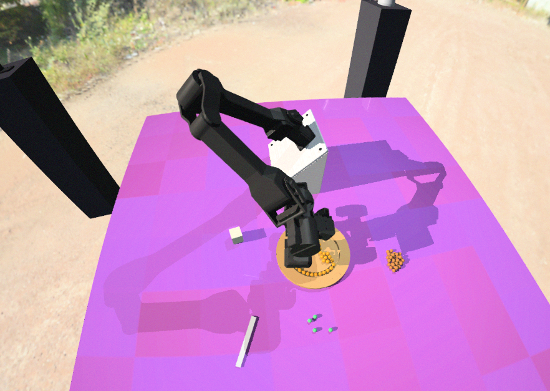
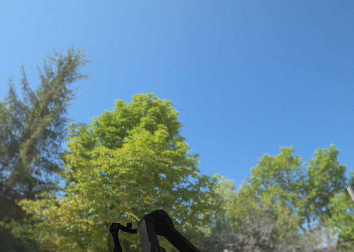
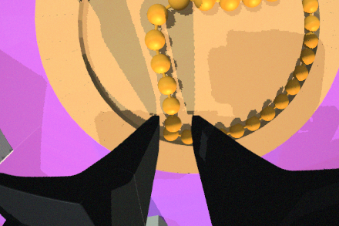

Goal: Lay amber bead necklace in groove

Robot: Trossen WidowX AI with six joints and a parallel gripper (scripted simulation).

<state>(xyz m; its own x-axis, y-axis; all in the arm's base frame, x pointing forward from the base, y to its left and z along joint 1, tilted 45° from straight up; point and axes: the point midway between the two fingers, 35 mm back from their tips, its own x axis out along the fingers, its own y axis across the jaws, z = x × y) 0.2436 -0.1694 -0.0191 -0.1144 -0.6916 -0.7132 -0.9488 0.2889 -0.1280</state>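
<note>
The round wooden bead board (image 1: pixel 310 282) (image 3: pixel 58 48) lies under my gripper. The amber bead necklace (image 1: pixel 326 257) (image 3: pixel 155 40) is on it. In the wrist view its beads line the groove along the right and lower right; from the groove's bottom a strand runs up across the flat middle, then right to a bunch. The groove's left arc (image 3: pixel 82 29) holds no beads. My gripper (image 3: pixel 175 122) is narrowly open over the groove's bottom, with beads in the gap and room on both sides of them. The top view hides the fingertips; the exterior view shows no necklace or board.
A pile of darker orange beads (image 1: pixel 394 260) lies right of the board. Several small green beads (image 1: pixel 314 316) and a white bar (image 1: pixel 247 342) lie on the near side. A pale cube (image 1: pixel 236 234) lies left. The white arm mount (image 1: pixel 317 178) stands behind; two dark pillars stand beyond the table.
</note>
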